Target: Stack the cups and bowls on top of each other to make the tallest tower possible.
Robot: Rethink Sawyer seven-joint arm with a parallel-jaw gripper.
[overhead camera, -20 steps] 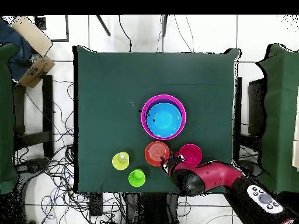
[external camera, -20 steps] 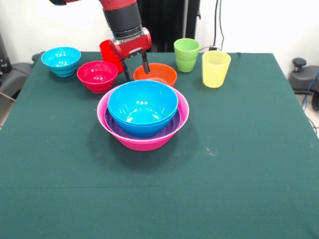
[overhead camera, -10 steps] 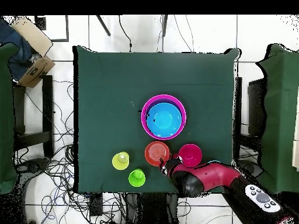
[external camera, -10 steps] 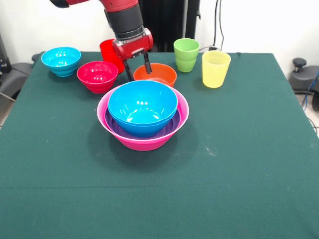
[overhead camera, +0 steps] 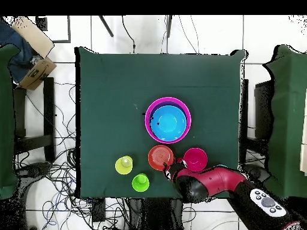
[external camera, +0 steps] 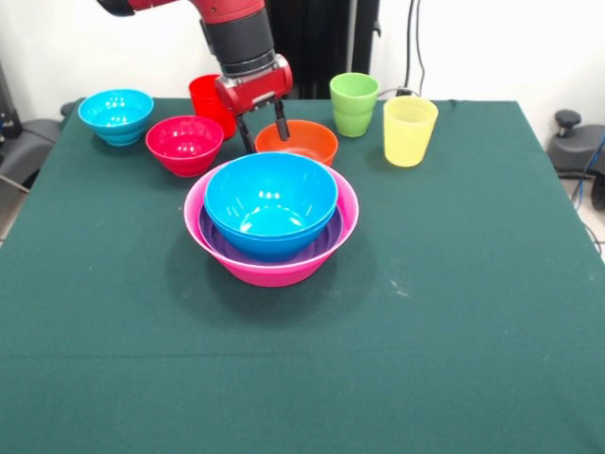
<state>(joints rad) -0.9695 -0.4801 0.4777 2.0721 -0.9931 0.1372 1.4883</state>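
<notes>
**Gripper straddling the orange bowl's rim**

The green table (external camera: 473, 312) is carrying the tower (external camera: 271, 227) at its middle: a pink bowl (external camera: 274, 270) holding a purple bowl (external camera: 317, 248) and a blue bowl (external camera: 270, 200). Behind it are sitting 3 small bowls, orange (external camera: 301, 140), magenta-red (external camera: 184, 144) and cyan (external camera: 115, 114), and 3 cups: yellow (external camera: 408, 130), green (external camera: 354, 104) and red (external camera: 205, 97), the red partly hidden by the arm. The gripper (external camera: 264, 133) is hanging spread open, grasping nothing, 1 finger (external camera: 281, 121) over the orange bowl's interior and the other outside its rim. Judging by this, pinching that rim looks like the step in hand; lowering until both fingers overlap the wall, then closing squarely, should be keeping the glossy bowl from tipping or sliding.
</notes>
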